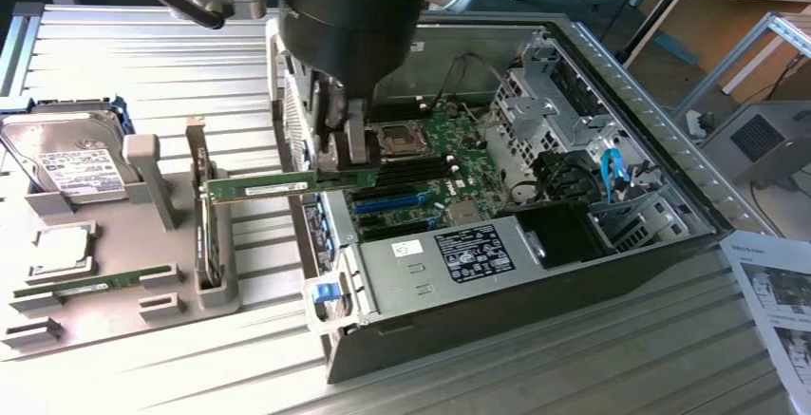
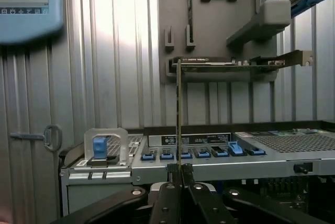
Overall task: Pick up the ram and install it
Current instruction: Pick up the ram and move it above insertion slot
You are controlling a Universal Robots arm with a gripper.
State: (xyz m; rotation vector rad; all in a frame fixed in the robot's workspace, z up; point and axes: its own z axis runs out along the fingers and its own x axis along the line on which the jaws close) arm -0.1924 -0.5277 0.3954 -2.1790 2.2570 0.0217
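Exterior view showed the gripper (image 1: 342, 160) clamped on the ram (image 1: 266, 188), held level beside the motherboard (image 1: 446, 149); mid-carry, I judged, which demanded squaring it to a memory slot (image 1: 419, 170).

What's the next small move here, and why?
Probably a short level shift toward the exterior view's right. The gripper is shut on the ram, held on edge in the air; much of the stick reaches out past the case wall toward the tray, not yet lined up over the motherboard's memory slots.

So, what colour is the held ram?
The ram is green; clearest in the exterior view.
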